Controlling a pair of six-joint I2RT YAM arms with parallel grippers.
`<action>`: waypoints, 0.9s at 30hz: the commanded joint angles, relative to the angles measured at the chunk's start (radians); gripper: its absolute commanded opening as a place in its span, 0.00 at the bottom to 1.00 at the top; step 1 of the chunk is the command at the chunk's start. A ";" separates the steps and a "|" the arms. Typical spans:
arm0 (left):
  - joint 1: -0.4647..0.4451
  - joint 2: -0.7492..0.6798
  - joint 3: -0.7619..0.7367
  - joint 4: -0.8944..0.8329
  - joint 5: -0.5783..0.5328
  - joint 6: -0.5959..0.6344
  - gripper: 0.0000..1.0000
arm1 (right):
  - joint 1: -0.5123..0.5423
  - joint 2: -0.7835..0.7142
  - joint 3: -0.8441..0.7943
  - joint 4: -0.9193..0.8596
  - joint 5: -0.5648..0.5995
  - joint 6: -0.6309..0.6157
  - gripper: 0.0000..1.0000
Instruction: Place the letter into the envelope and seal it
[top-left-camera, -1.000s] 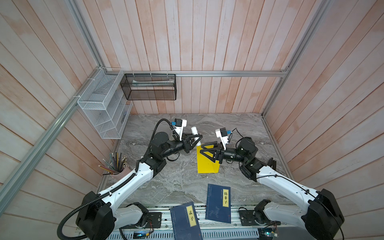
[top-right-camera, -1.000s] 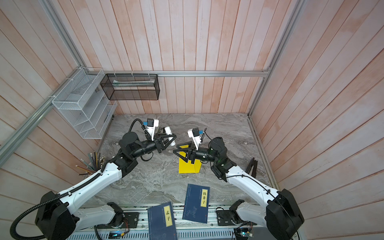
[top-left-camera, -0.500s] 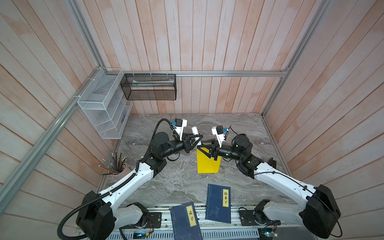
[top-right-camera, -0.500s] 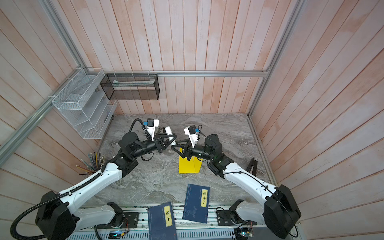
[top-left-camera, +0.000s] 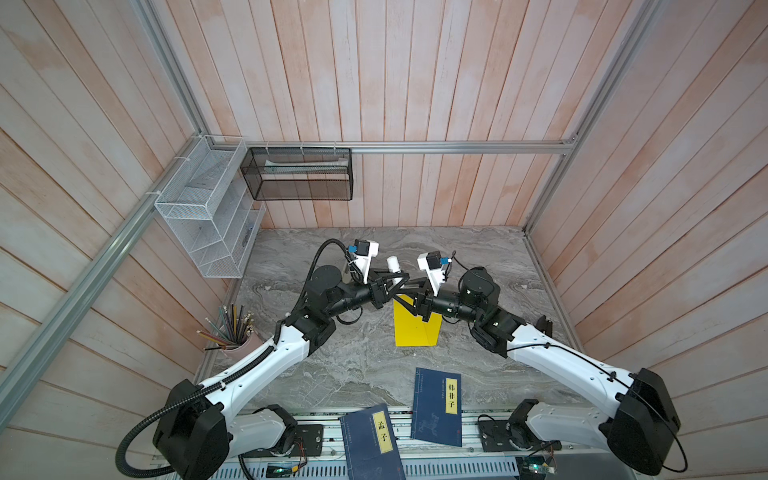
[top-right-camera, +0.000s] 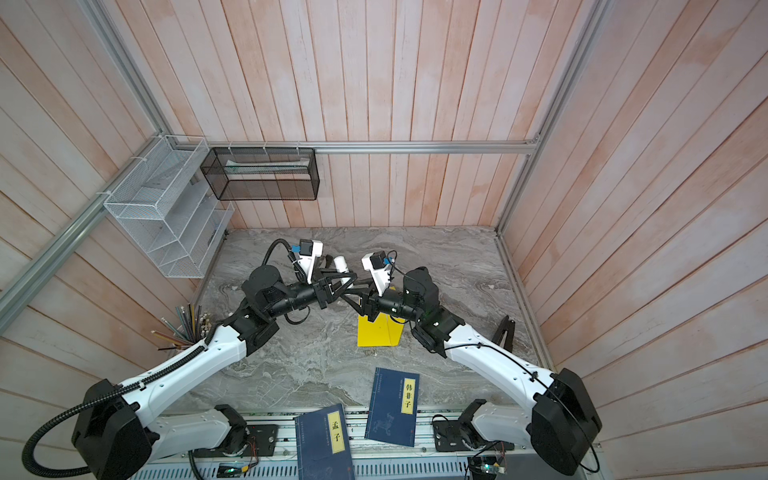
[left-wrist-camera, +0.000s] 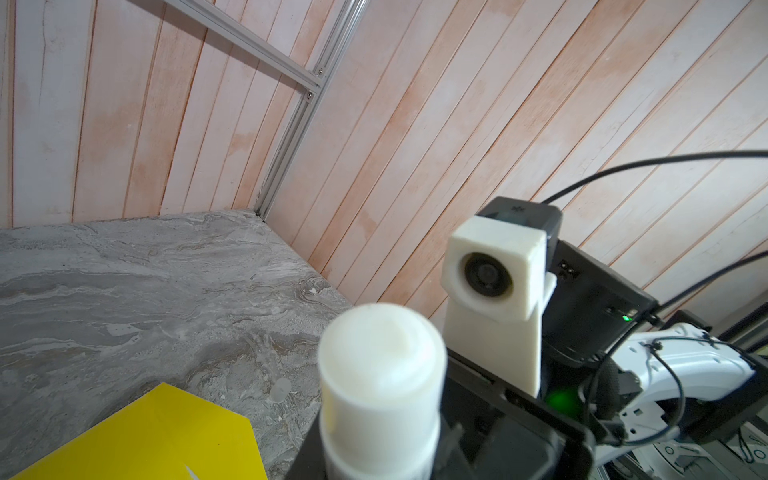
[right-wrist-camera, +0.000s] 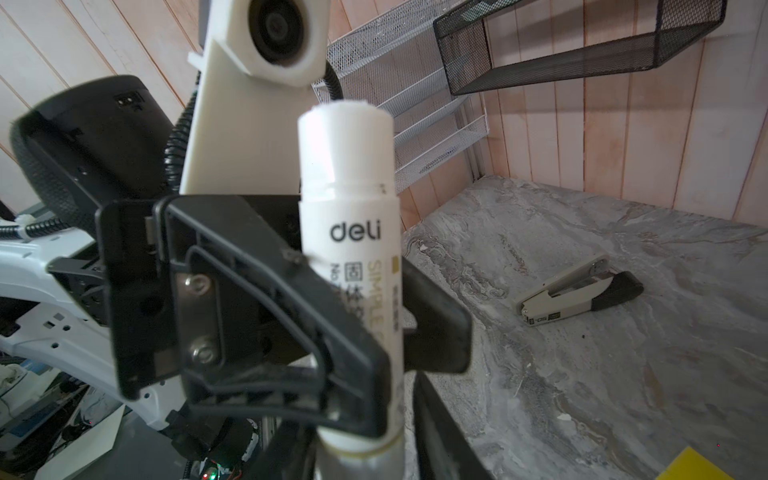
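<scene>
The yellow envelope lies flat on the grey marble table, below both grippers; a corner of it shows in each wrist view. The letter does not show in any view. My left gripper hangs above the envelope's far end, shut on a white glue stick that stands upright. My right gripper meets it from the right, with its jaws still part open round the stick's lower end, under the left fingers.
Two dark blue books lie at the table's front edge. A stapler rests on the table toward the back. A pencil cup stands at the left. A white wire rack and a black mesh basket hang on the walls.
My right gripper has moved left to the left gripper, and its jaws have narrowed round the glue stick's lower end. The left arm and envelope have not moved.
</scene>
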 joint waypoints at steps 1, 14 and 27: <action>-0.003 -0.006 0.010 -0.017 0.001 0.035 0.00 | -0.012 -0.010 0.021 -0.021 -0.037 0.000 0.46; -0.002 0.002 0.026 -0.021 0.034 0.038 0.00 | -0.068 0.000 0.008 -0.006 -0.225 0.047 0.35; 0.000 0.002 0.034 -0.009 0.043 0.028 0.00 | -0.070 0.006 0.015 -0.053 -0.174 0.014 0.20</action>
